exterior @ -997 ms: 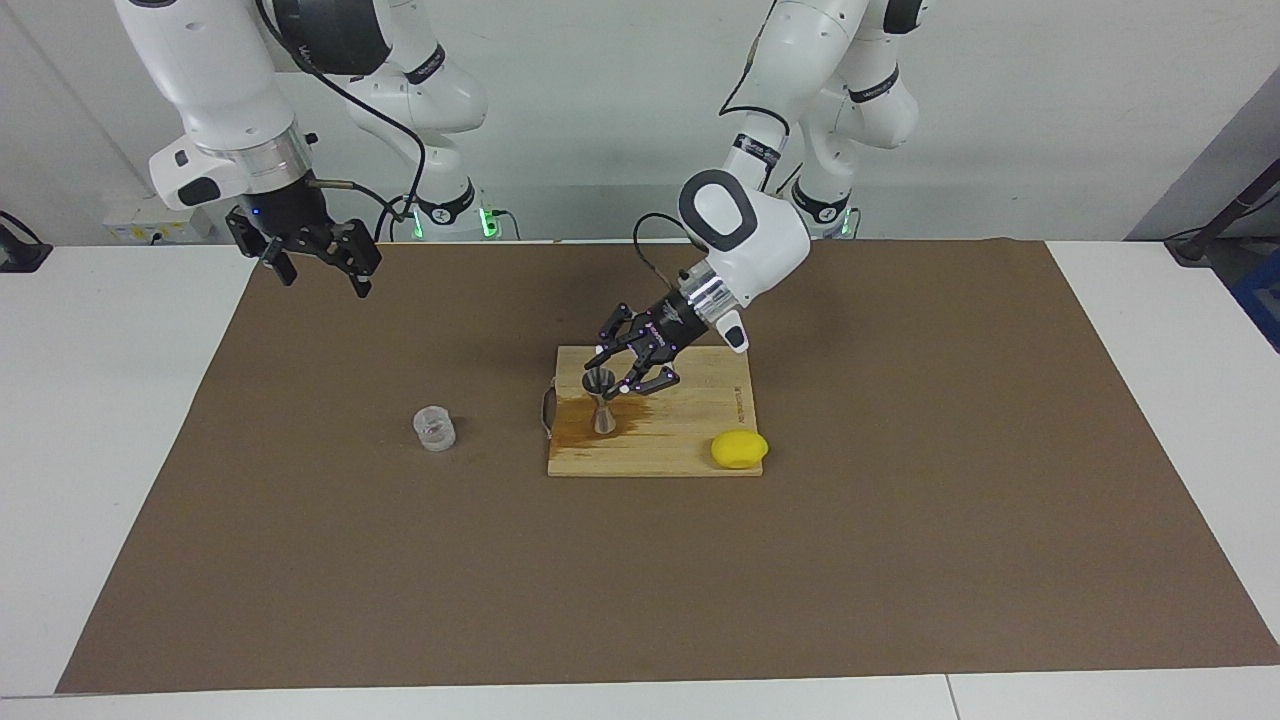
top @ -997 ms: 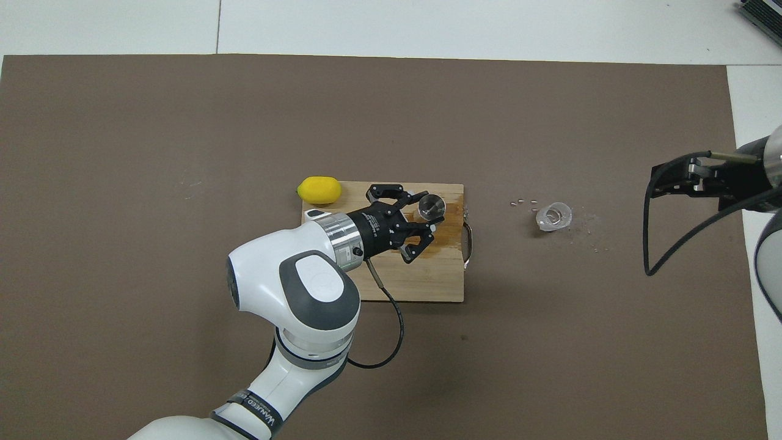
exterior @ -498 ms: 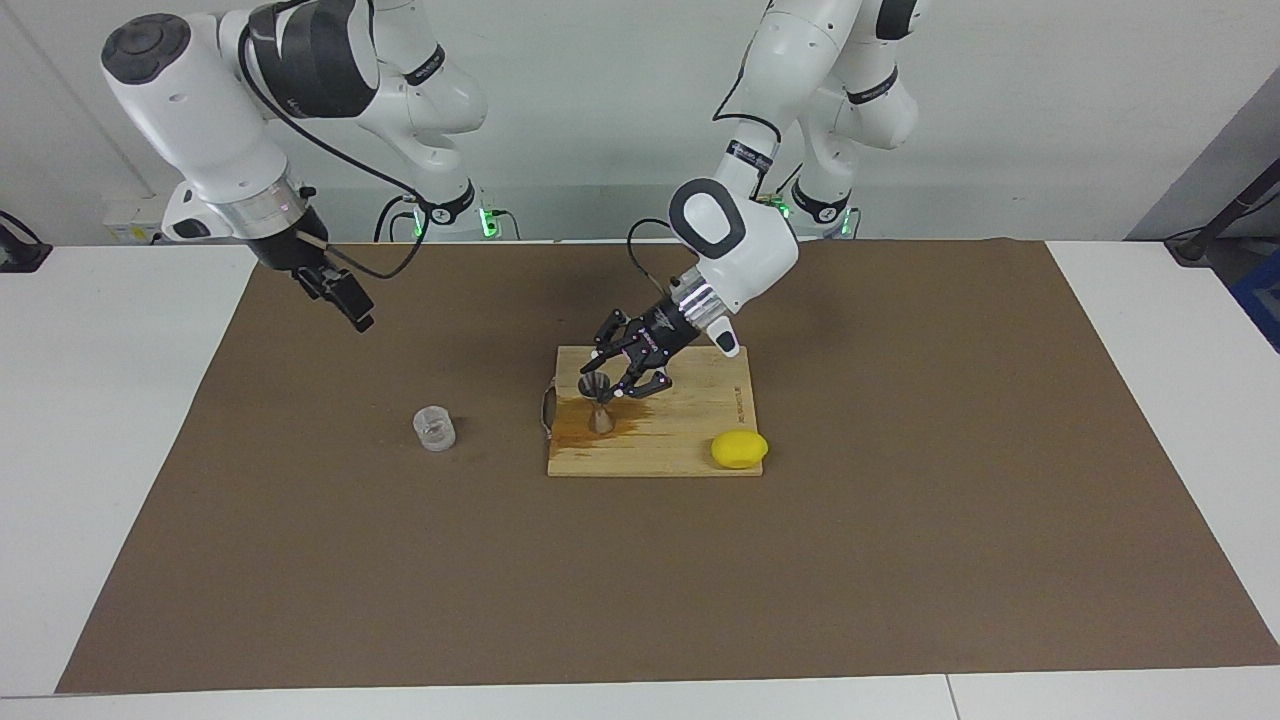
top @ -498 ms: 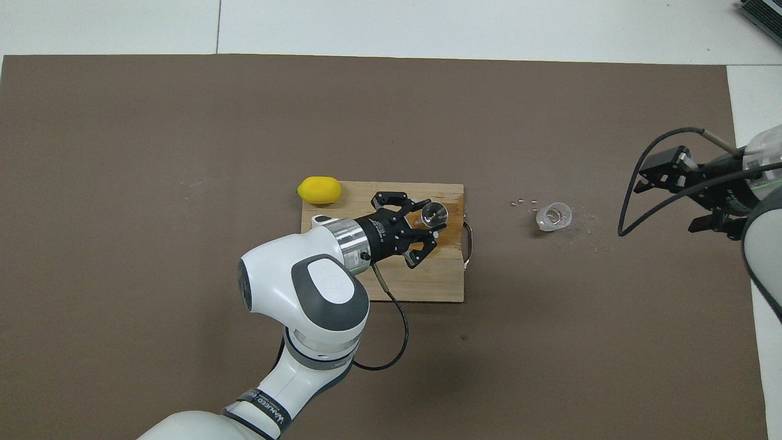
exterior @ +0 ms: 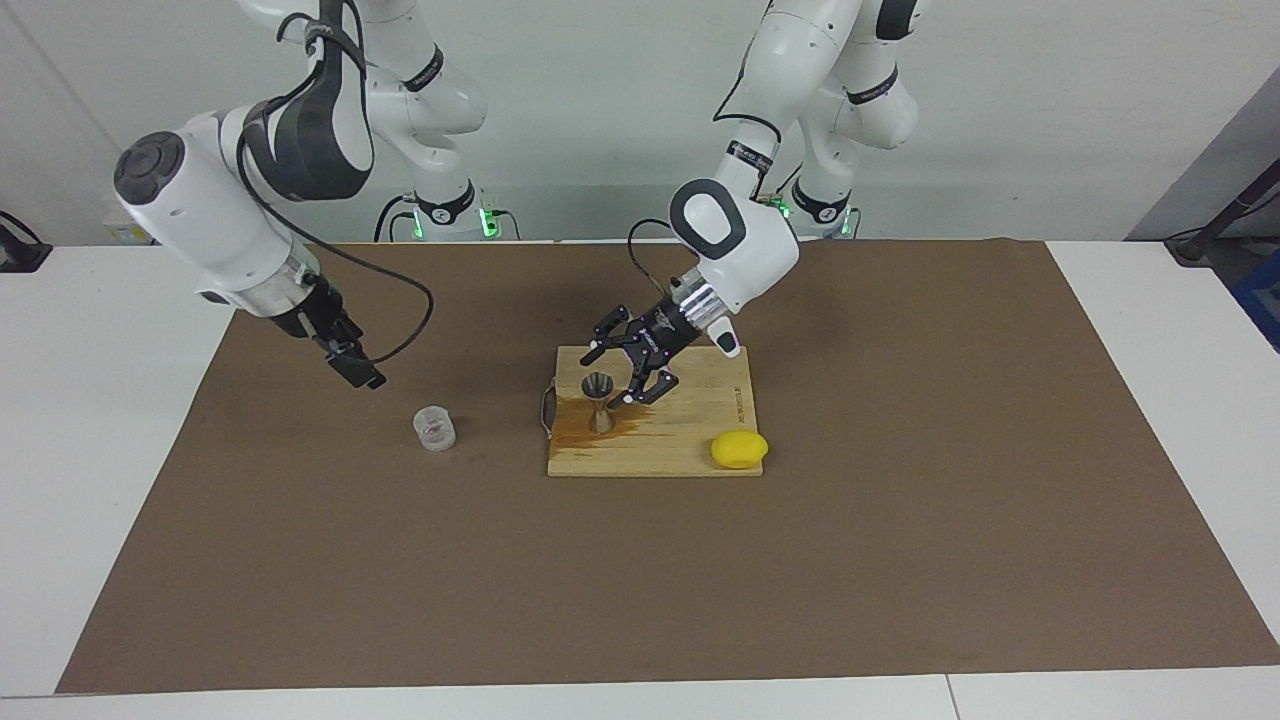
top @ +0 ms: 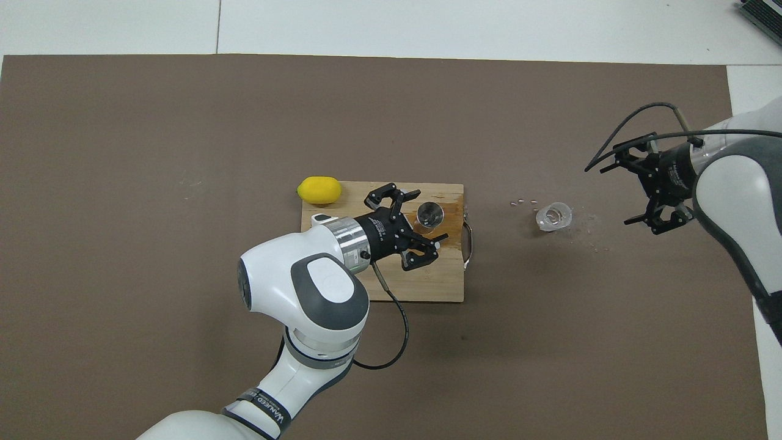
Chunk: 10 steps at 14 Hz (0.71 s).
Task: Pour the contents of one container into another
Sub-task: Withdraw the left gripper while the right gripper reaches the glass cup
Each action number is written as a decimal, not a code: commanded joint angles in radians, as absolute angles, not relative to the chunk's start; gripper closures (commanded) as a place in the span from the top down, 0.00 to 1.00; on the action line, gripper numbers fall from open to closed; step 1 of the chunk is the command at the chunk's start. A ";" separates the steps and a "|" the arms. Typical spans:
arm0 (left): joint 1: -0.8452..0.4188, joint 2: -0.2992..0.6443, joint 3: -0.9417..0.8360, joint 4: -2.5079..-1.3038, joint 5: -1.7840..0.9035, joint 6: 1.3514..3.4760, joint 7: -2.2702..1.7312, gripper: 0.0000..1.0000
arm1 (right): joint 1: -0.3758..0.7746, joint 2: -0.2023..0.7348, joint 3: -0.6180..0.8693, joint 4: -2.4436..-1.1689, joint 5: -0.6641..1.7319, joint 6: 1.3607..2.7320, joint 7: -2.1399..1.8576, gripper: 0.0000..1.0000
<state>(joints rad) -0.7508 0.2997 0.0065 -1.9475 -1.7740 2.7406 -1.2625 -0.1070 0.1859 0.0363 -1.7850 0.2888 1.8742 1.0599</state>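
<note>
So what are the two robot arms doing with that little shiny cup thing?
The left gripper is open around the small silver hourglass-shaped metal jigger, which stands upright on the wooden cutting board, on a wet brown stain. The right gripper is open in the air over the brown mat, near the small clear see-through cup, not touching it. A yellow lemon lies at the board's corner.

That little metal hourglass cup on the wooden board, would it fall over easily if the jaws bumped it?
Probably. The jigger stands upright on a small foot with a narrow waist, so a sideways nudge may well tip it. Its round cones suggest it would roll once down. The board looks wet and stained around it, so it might also slide.
</note>
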 commanded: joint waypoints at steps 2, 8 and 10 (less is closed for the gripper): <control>-0.769 0.236 0.020 -1.951 -1.776 2.755 -1.270 1.00 | -0.132 0.231 0.041 -1.837 0.403 1.945 1.103 1.00; -0.589 0.118 0.035 -1.933 -1.210 2.729 -1.319 1.00 | -0.143 0.275 0.043 -1.919 0.485 2.080 1.097 1.00; -0.504 0.100 0.035 -1.928 -0.971 2.744 -1.321 1.00 | -0.146 0.285 0.043 -1.924 0.497 2.079 1.092 1.00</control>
